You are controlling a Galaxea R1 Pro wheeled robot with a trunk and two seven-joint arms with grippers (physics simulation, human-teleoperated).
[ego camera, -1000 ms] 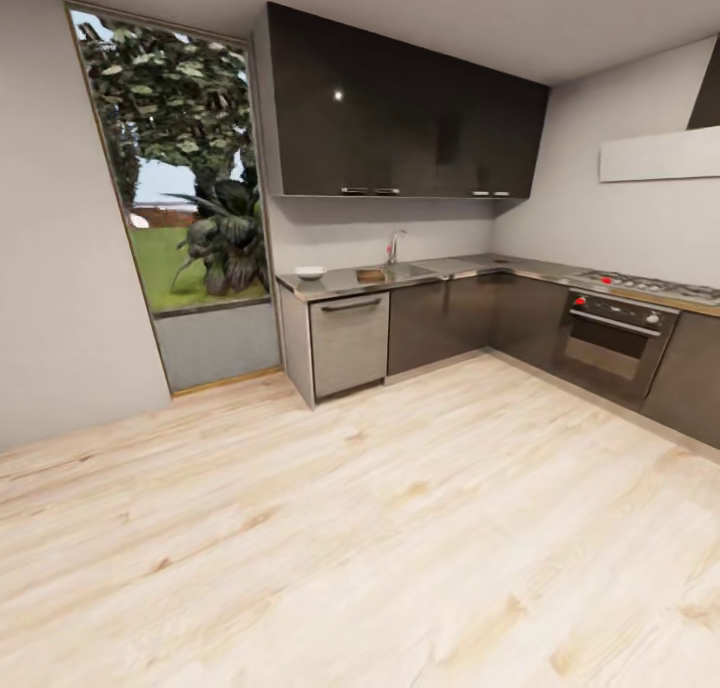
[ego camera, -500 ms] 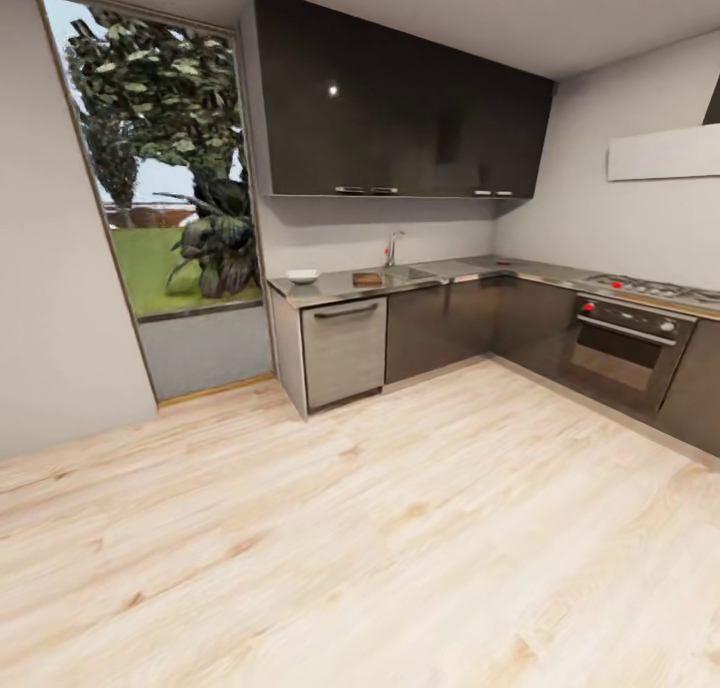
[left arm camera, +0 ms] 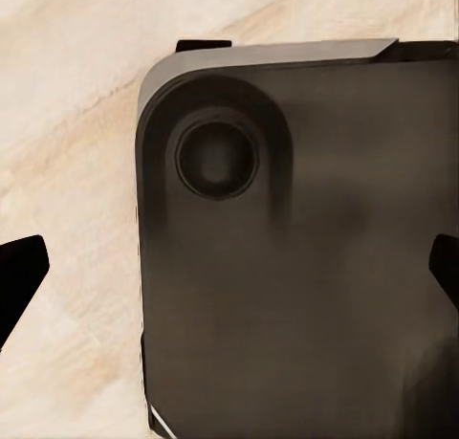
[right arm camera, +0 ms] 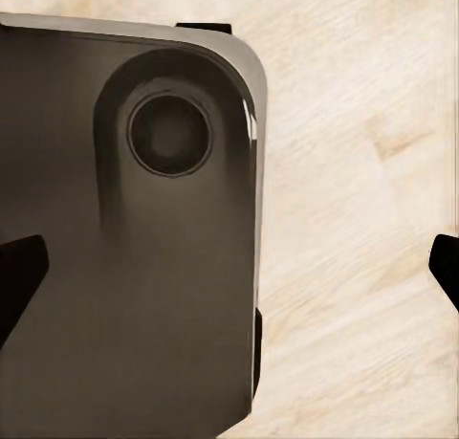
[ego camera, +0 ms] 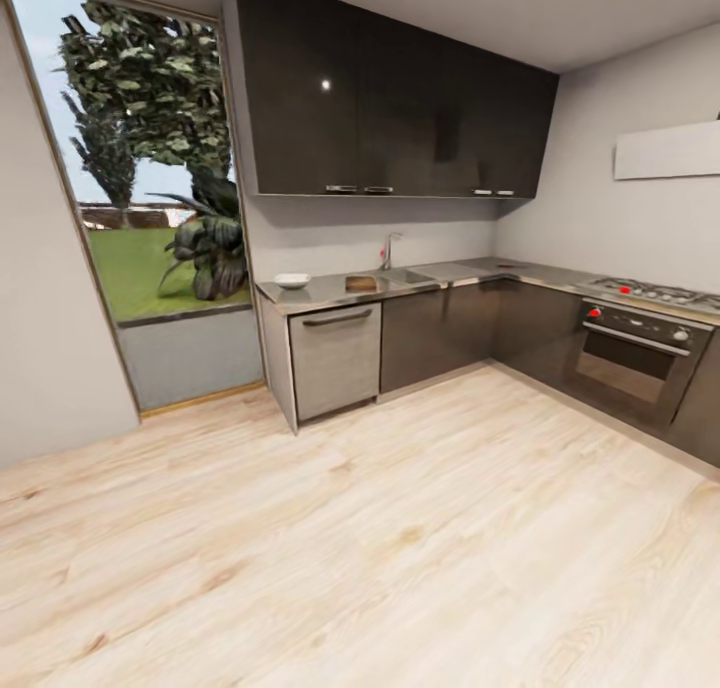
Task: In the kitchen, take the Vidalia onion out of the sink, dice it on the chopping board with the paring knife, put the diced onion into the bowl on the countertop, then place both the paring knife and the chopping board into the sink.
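Note:
Across the room in the head view, the countertop (ego camera: 325, 291) carries the white bowl (ego camera: 292, 280) near its left end. The brown chopping board (ego camera: 361, 283) lies to the bowl's right. Just right of the board is the steel sink (ego camera: 412, 275) with its chrome tap (ego camera: 388, 249). From this distance the onion inside the sink is hidden, and the paring knife is too small to make out. My left gripper (left arm camera: 229, 276) and right gripper (right arm camera: 229, 276) hang open over the wood floor, fingertips wide apart with nothing between them.
Pale wood floor (ego camera: 400, 528) stretches between me and the cabinets. A dishwasher (ego camera: 336, 358) sits under the counter's left end, and an oven with a hob (ego camera: 640, 343) stands at the right. A tall window (ego camera: 140, 188) is at the left. My dark base (left arm camera: 306, 267) lies beneath both grippers.
The whole head view has shifted: the camera has come nearer to the counter, which now looks larger. Nothing on the counter has moved.

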